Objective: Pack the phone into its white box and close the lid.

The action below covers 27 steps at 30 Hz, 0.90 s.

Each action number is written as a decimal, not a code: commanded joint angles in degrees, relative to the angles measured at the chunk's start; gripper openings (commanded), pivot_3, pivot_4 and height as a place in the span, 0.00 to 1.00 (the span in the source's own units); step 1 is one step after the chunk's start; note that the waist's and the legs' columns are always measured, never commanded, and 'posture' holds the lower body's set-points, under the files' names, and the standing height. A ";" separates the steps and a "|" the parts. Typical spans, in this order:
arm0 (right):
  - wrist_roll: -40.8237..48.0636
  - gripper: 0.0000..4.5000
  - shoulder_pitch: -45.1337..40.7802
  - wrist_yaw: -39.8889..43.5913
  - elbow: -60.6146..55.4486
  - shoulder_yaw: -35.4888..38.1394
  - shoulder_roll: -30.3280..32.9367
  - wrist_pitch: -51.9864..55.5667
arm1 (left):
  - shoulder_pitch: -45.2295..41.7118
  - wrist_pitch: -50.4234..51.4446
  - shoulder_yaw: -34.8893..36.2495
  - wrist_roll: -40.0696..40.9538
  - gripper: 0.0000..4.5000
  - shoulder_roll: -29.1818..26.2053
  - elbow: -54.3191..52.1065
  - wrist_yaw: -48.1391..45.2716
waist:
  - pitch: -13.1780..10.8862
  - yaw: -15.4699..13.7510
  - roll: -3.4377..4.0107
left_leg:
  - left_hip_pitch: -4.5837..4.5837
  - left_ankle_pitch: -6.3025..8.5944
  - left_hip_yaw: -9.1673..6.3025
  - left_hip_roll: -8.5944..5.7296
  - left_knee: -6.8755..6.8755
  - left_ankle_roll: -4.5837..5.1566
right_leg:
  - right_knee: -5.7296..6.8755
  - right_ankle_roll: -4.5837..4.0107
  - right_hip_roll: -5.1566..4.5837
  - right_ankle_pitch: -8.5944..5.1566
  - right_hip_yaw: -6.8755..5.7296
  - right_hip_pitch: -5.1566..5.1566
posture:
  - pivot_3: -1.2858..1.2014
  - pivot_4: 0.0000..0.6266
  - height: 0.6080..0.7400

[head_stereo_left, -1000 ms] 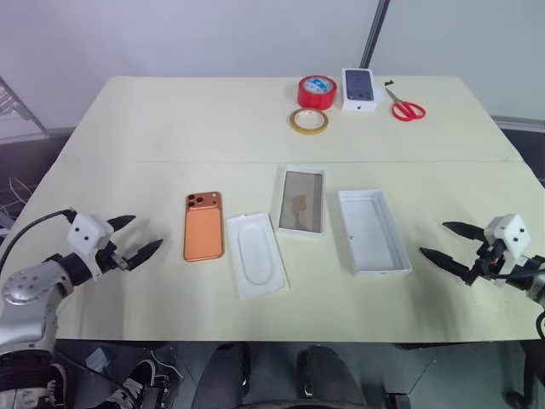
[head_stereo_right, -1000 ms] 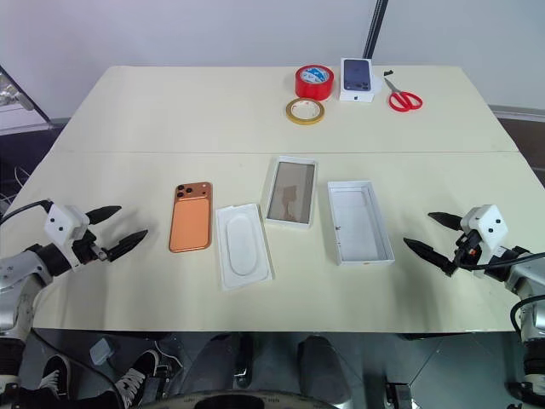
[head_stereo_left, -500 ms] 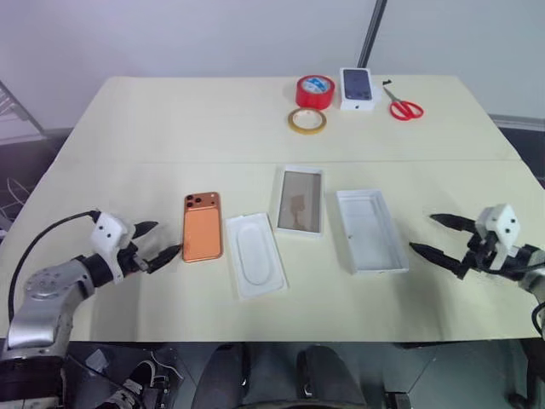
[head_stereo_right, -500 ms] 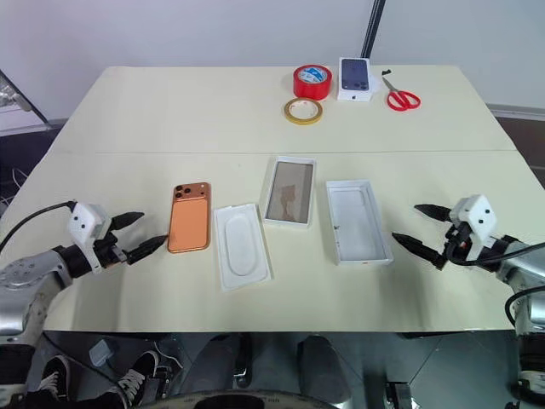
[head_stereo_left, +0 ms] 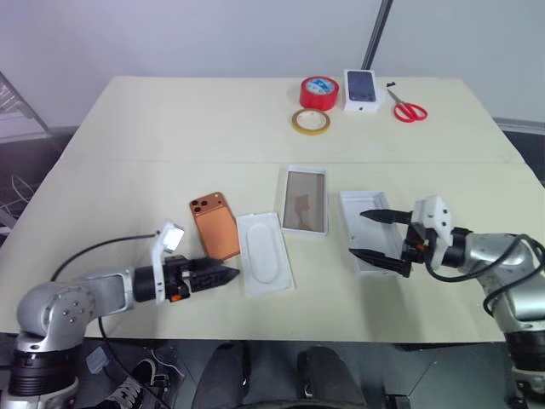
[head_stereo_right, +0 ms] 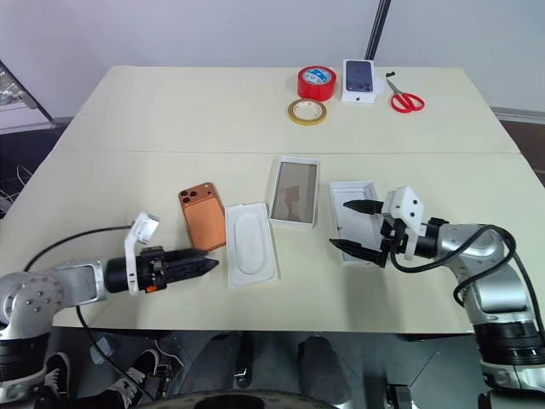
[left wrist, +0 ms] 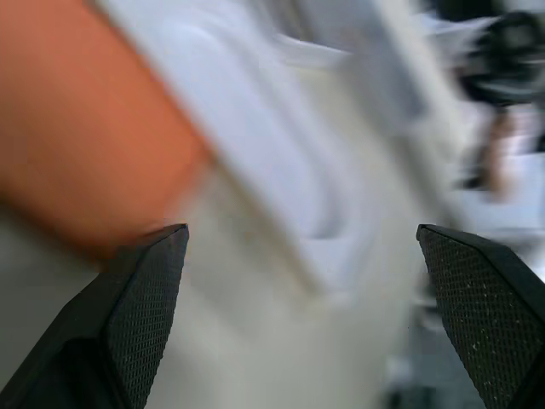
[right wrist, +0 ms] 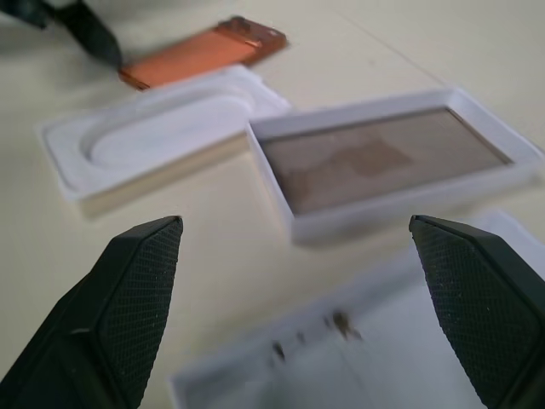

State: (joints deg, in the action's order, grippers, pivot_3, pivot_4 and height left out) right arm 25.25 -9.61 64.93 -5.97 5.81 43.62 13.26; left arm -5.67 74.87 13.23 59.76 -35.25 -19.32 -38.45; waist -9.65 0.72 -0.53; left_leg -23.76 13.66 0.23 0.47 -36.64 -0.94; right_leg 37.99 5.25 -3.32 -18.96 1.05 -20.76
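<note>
A pale cream surface (head_stereo_left: pixel 170 128) stands before a grey wall. The left claw (head_stereo_left: pixel 223 274), fingers apart and holding nothing, hovers just at the near end of the phone (head_stereo_left: pixel 214 236), which lies camera side up beside a white insert (head_stereo_left: pixel 266 263). The right claw (head_stereo_left: pixel 368 235), spread wide and empty, reaches over the white box (head_stereo_left: pixel 362 223); the lid (head_stereo_left: pixel 305 200) lies between insert and box. No writing is legible. At the far edge sit red tape (head_stereo_left: pixel 318 92), tan tape (head_stereo_left: pixel 310 122), a small phone box (head_stereo_left: pixel 362 90) and scissors (head_stereo_left: pixel 407 108).
</note>
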 commanded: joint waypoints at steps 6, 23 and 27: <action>-0.06 0.99 0.01 -0.72 -0.53 1.01 -0.08 -1.08 | 0.68 5.71 2.20 6.94 1.00 1.37 0.74 5.23 | -0.01 -0.04 -0.01 | 0.00 0.00 -0.01 0.00 -0.02 0.00 | -0.01 0.00 0.01 -0.01 0.00 0.02 | 0.52 0.24 1.00; -1.32 1.00 -0.79 -2.11 -0.48 0.33 -1.15 -2.15 | -0.61 5.30 -4.65 4.82 0.62 11.65 6.53 12.46 | 0.01 -0.26 0.02 | 0.06 0.00 -0.03 -0.02 -0.13 0.00 | -0.04 -0.02 0.00 -0.02 -0.02 0.15 | 0.52 0.24 1.00; -1.76 1.00 -0.70 -2.46 -0.55 0.42 -1.36 -2.51 | -0.99 6.69 -2.36 7.93 0.17 14.67 9.06 14.92 | 0.04 -0.28 0.06 | 0.06 0.00 -0.03 -0.02 -0.12 0.00 | -0.06 -0.02 0.00 -0.02 -0.02 0.16 | 0.52 0.24 1.00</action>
State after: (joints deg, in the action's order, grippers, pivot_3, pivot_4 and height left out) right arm 23.26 -9.78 62.71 -5.74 5.56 42.48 11.92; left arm -7.12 79.95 10.23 66.46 -22.16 -12.64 -25.65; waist -9.61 0.44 -0.48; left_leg -23.69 13.67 0.20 0.45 -36.76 -0.94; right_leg 37.92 5.22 -3.32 -18.98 1.03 -20.56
